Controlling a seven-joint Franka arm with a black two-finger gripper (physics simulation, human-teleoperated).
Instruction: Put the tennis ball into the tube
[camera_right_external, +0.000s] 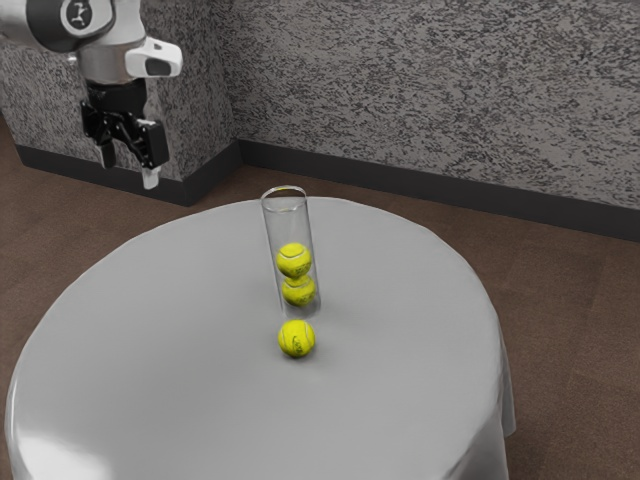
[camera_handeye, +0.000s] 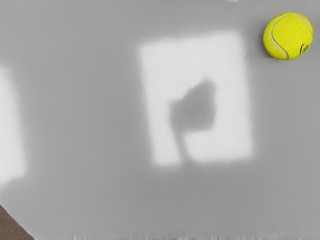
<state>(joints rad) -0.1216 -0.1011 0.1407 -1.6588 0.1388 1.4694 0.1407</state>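
Observation:
High at the exterior view's left, my gripper (camera_right_external: 130, 167) hangs well away from the balls, its two fingers apart with nothing between them. A clear tube (camera_right_external: 290, 225) stands upright on the table; two yellow tennis balls are inside it, one above the other. The loose tennis ball (camera_right_external: 297, 338) rests on the tabletop beside the tube's base, on the side toward the exterior camera. In the wrist view the loose tennis ball (camera_handeye: 288, 36) lies on the cloth, seen from above.
A round table (camera_right_external: 180, 350) with a grey cloth carries the tube and the ball. Behind it stand grey patterned walls (camera_right_external: 430, 90) over a brown floor (camera_right_external: 570, 310). Bright light patches and a shadow fall on the tablecloth (camera_handeye: 100, 125).

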